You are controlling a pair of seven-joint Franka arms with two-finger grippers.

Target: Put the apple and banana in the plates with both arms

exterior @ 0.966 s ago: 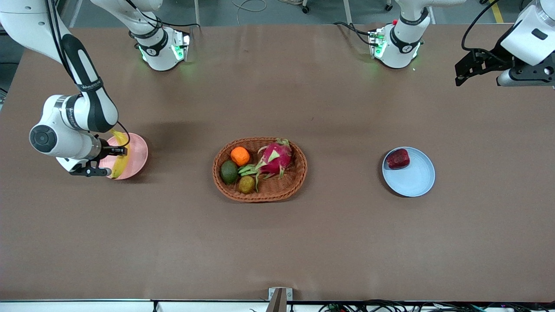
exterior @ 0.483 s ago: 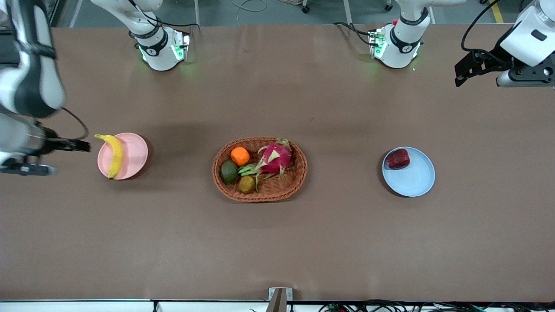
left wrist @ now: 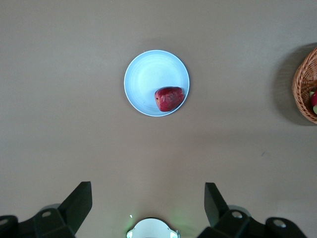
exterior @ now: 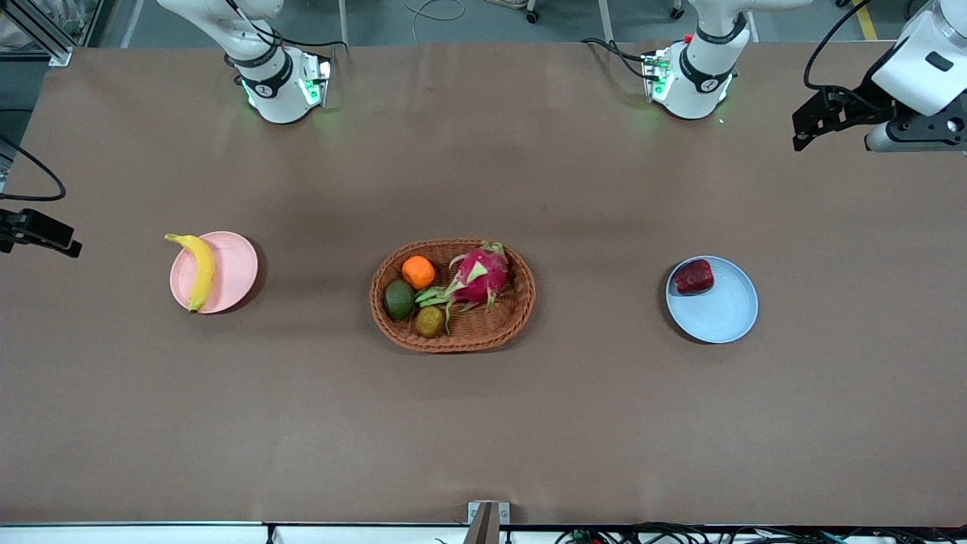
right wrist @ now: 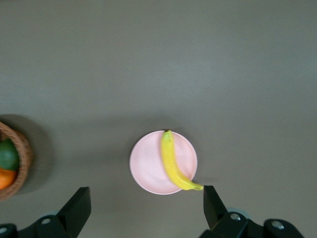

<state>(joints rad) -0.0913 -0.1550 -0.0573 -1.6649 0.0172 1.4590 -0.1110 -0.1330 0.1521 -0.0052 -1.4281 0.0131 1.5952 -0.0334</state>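
The yellow banana (exterior: pixel 199 266) lies across the pale pink plate (exterior: pixel 233 272), its stem tip sticking out past the rim. The right wrist view looks down on the banana (right wrist: pixel 173 161) and the pink plate (right wrist: pixel 147 166). My right gripper (right wrist: pixel 147 206) hangs open and empty, high above them; it shows at the table's edge (exterior: pixel 53 236). The dark red apple (exterior: pixel 693 276) rests in the light blue plate (exterior: pixel 721 310) near its rim. My left gripper (left wrist: pixel 147 203) is open and empty, high over the left arm's end of the table (exterior: pixel 807 128), with the apple (left wrist: pixel 169 98) and blue plate (left wrist: pixel 146 77) below.
An oval wicker basket (exterior: pixel 514 317) stands mid-table between the two plates. It holds a pink dragon fruit (exterior: pixel 477 278), an orange fruit (exterior: pixel 418 272), a green avocado (exterior: pixel 399 299) and a brownish fruit (exterior: pixel 429 321). Both arm bases stand along the table edge farthest from the front camera.
My right gripper opened, let go of the banana on the pink plate, then rose and drew away toward its end of the table. The left arm has not moved.
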